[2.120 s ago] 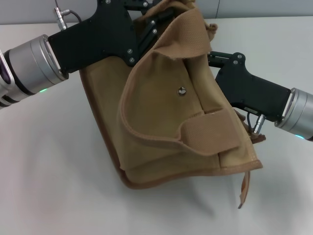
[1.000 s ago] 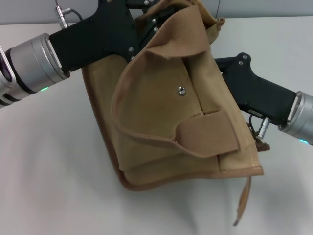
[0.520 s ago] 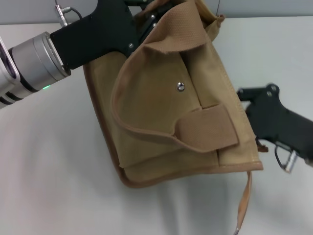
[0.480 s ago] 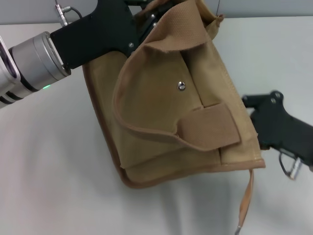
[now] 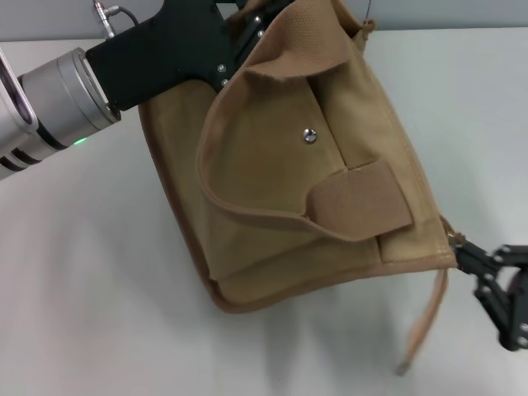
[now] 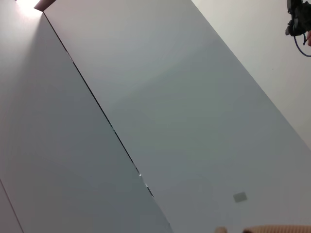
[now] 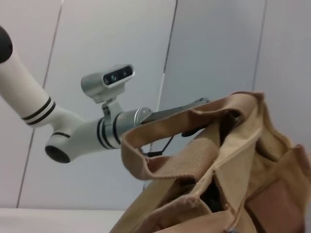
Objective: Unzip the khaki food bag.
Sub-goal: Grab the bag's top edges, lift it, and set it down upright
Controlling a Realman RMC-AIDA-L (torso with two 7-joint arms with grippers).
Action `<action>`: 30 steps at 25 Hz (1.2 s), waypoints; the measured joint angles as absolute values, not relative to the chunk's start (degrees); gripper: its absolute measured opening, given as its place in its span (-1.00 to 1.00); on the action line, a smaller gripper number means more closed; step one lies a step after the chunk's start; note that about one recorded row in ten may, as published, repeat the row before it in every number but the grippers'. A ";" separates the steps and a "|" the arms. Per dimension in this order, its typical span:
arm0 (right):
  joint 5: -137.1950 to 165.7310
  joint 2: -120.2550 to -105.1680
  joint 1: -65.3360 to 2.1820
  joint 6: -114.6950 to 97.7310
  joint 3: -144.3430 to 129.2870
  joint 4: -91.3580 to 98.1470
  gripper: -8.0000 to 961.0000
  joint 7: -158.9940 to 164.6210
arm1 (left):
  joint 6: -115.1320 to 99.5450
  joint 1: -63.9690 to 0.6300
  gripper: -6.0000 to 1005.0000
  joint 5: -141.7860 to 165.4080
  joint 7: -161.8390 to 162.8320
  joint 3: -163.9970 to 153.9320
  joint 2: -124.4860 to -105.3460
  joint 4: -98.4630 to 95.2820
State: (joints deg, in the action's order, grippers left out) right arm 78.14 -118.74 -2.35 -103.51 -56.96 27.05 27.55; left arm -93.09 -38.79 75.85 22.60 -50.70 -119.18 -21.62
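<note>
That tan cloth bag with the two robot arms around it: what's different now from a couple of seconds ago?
The right gripper has moved along the side of the boxy tan canvas bag, toward the robot's right and nearer the camera, and is now closed at the bag's corner. The bag's near end swung slightly that way. The left gripper stays at the bag's top.

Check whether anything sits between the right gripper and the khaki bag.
Nothing visible does. The right gripper sits at the khaki food bag's near right corner, with only bare table and the bag's loose strap alongside. The left gripper is up at the bag's top.
</note>
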 joint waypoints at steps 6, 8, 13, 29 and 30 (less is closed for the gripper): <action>79.81 -118.64 -2.94 -105.46 -47.77 21.72 -0.75 28.83 | -93.18 -38.88 -0.82 75.83 22.59 -50.83 -119.18 -21.62; 79.81 -118.74 -3.36 -103.66 -45.30 20.27 -0.73 29.35 | -93.29 -38.88 -0.82 75.83 22.58 -50.87 -119.17 -21.62; 80.75 -118.78 -3.94 -100.08 -44.27 19.61 -0.68 29.36 | -93.57 -38.79 -0.82 75.83 22.59 -50.89 -119.18 -21.62; 84.36 -119.23 -11.94 -90.33 -44.21 16.67 0.20 31.93 | -93.74 -38.77 -0.82 75.86 22.59 -51.43 -119.18 -21.56; 84.36 -119.23 -12.68 -89.71 -44.28 16.64 0.20 32.16 | -93.75 -38.77 -0.82 75.87 22.58 -51.48 -119.18 -21.52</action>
State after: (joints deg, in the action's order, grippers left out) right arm 84.36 -119.23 -12.68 -89.71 -44.28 16.64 32.16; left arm -93.75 -38.77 75.87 22.58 -51.48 -119.18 -21.52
